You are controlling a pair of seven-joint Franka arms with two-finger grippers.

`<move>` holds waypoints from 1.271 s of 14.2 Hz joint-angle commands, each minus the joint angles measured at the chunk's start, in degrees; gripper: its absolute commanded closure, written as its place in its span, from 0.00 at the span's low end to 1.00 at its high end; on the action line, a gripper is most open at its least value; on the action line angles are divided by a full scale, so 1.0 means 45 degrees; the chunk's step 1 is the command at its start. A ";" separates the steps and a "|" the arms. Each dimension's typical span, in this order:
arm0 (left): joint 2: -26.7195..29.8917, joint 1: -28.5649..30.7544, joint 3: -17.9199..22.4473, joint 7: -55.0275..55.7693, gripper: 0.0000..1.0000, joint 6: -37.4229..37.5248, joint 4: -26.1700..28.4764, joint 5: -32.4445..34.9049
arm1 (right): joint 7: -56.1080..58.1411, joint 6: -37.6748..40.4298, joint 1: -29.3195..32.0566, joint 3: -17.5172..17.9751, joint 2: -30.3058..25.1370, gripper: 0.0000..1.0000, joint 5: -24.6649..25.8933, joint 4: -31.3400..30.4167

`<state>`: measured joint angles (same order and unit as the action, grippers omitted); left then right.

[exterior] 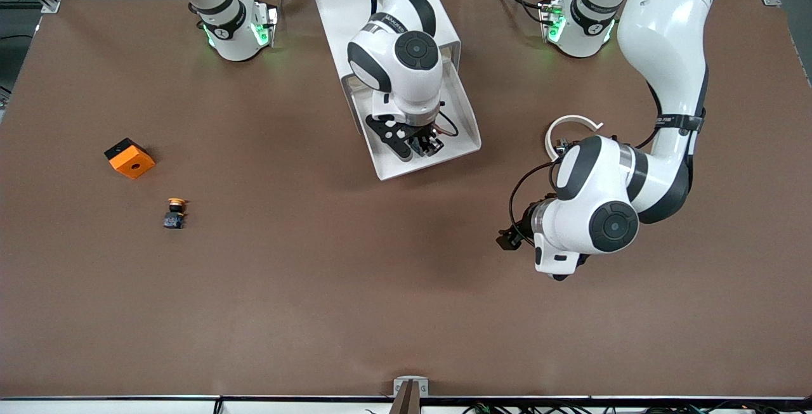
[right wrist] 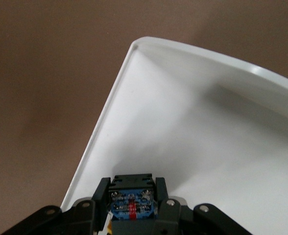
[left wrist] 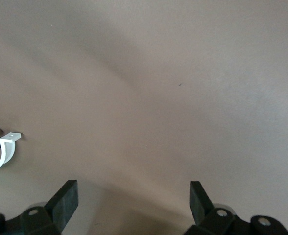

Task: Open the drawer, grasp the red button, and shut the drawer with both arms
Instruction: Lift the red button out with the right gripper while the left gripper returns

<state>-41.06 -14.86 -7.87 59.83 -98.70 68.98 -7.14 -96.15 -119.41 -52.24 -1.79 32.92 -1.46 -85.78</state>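
Button gripped inside the open drawer

Right gripper has clenched on it; lifting it out and closing the drawer remain. Left gripper waits with jaws spread over bare table.

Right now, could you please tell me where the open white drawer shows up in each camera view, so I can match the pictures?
Front view: the white drawer lies pulled out mid-table, under the right gripper.
Right wrist view: the drawer fills most of the picture, with the right gripper shut on the button in it.
Left wrist view: not in it.
Shared landmark: the brown table.
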 commanded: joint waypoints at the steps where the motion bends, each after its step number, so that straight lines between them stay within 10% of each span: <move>1: 0.0762 -0.0038 -0.0066 -0.0229 0.00 0.0117 0.0238 0.1092 | 0.0486 0.0148 0.0222 0.0105 0.0184 0.80 0.0012 0.0429; 11: 0.0823 -0.0974 -0.1335 -0.0035 0.00 -0.2768 0.2188 0.1977 | 0.7780 0.6236 0.3246 0.0008 -0.1825 0.80 -0.1668 0.2422; 18: 0.0783 -0.2185 -0.1395 0.0102 0.00 -0.3848 0.3420 0.2055 | 1.5750 0.7121 0.6741 -0.0031 -0.4560 0.79 -0.0556 -0.0407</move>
<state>-38.53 -24.16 -13.87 59.66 -115.01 82.49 0.71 -32.71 -86.11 -25.76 -2.96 17.08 -5.34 -80.98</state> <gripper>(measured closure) 0.000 0.590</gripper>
